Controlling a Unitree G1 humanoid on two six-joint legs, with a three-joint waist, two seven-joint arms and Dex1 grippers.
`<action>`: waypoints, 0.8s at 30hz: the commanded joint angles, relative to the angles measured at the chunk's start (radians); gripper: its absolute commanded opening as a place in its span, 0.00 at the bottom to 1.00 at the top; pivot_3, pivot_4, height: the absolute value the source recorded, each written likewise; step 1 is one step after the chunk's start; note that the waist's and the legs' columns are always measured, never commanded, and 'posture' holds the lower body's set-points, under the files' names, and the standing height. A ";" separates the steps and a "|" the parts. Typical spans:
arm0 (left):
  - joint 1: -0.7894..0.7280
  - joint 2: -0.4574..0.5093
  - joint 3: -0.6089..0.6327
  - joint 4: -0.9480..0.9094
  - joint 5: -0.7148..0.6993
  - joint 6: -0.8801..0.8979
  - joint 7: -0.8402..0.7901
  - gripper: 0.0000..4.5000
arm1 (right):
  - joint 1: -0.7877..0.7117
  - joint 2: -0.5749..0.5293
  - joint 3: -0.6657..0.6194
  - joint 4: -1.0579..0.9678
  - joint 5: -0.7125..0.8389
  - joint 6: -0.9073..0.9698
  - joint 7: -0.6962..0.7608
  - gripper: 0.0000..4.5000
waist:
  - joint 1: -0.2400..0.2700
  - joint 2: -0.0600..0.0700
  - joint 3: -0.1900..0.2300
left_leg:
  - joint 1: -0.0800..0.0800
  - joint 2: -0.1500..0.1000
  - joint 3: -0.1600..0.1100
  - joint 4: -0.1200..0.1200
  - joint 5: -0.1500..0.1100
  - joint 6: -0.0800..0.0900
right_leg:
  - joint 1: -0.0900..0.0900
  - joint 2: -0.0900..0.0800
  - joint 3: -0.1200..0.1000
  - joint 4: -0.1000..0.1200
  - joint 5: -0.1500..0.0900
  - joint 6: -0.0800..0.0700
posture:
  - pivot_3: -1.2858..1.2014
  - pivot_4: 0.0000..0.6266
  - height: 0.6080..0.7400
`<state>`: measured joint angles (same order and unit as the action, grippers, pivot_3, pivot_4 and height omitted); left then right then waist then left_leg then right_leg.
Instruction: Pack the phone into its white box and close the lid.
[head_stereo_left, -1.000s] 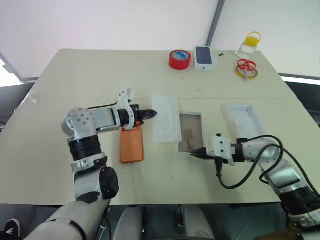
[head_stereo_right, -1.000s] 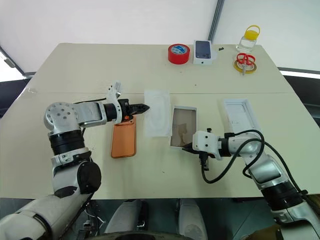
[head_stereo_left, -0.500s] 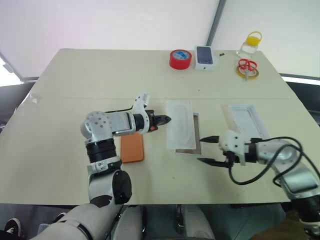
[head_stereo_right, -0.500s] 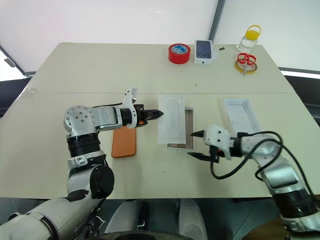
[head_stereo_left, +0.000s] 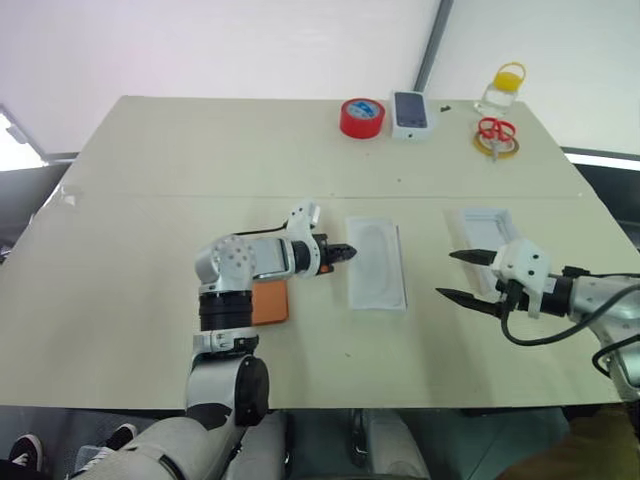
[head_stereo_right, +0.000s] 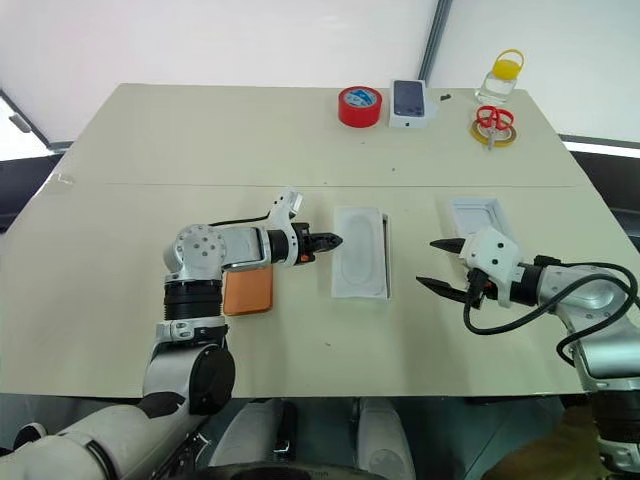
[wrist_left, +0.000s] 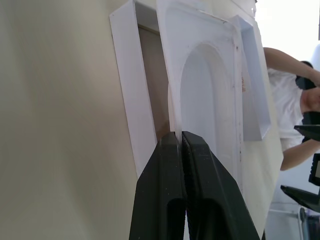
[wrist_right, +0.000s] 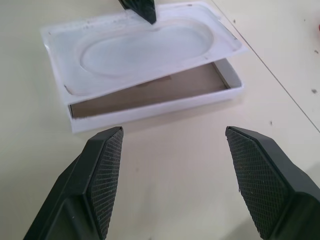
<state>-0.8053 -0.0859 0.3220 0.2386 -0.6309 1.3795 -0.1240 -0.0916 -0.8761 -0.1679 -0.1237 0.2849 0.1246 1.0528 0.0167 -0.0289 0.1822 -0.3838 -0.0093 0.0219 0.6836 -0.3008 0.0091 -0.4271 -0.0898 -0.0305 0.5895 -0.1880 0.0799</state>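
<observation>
With the card (head_stereo_left: 376, 262) lying over the box (wrist_right: 165, 102), the orange phone (head_stereo_left: 270, 302) on the table at the box's 9 o'clock, the left gripper (head_stereo_left: 349, 251) clenched on the card's edge and the right gripper (head_stereo_left: 456, 275) released, the card could block the phone.

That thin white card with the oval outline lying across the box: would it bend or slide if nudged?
The thin white moulded card with an oval outline looks light, so it probably slides easily. It rests tilted on the shallow white box, so a push may tip it in. Being thin, it likely flexes.
</observation>
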 joint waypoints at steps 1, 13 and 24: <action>-0.044 -0.012 -0.022 0.033 0.006 -0.035 -0.010 0.00 | -0.003 0.013 -0.002 -0.026 0.005 -0.008 -0.016 0.76 | -0.001 0.000 0.000 | 0.000 0.000 0.000 0.000 0.000 0.000 | 0.000 0.000 0.000 0.000 0.000 0.000 | 0.52 0.24 0.99; -0.078 0.028 -0.079 0.098 0.003 -0.053 -0.093 0.07 | 0.001 0.026 0.011 -0.021 -0.017 -0.036 -0.039 0.77 | -0.003 0.000 0.000 | -0.001 0.000 0.000 0.000 0.000 0.000 | -0.001 0.000 0.000 0.000 0.001 0.001 | 0.52 0.24 0.99; -0.086 0.068 -0.133 -0.002 -0.001 -0.026 -0.138 0.72 | -0.030 0.047 0.041 -0.005 -0.031 -0.045 -0.050 0.77 | -0.004 0.000 0.000 | -0.001 0.000 0.000 0.000 0.000 0.000 | -0.001 0.000 0.000 0.000 0.002 0.002 | 0.52 0.24 0.99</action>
<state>-0.8714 -0.0322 0.1980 0.2874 -0.6212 1.3507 -0.2445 -0.1020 -0.8324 -0.1223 -0.1215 0.2480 0.0920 1.0097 0.0122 -0.0286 0.1822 -0.3845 -0.0089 0.0217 0.6836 -0.3008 0.0093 -0.4281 -0.0894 -0.0306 0.5894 -0.1865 0.0825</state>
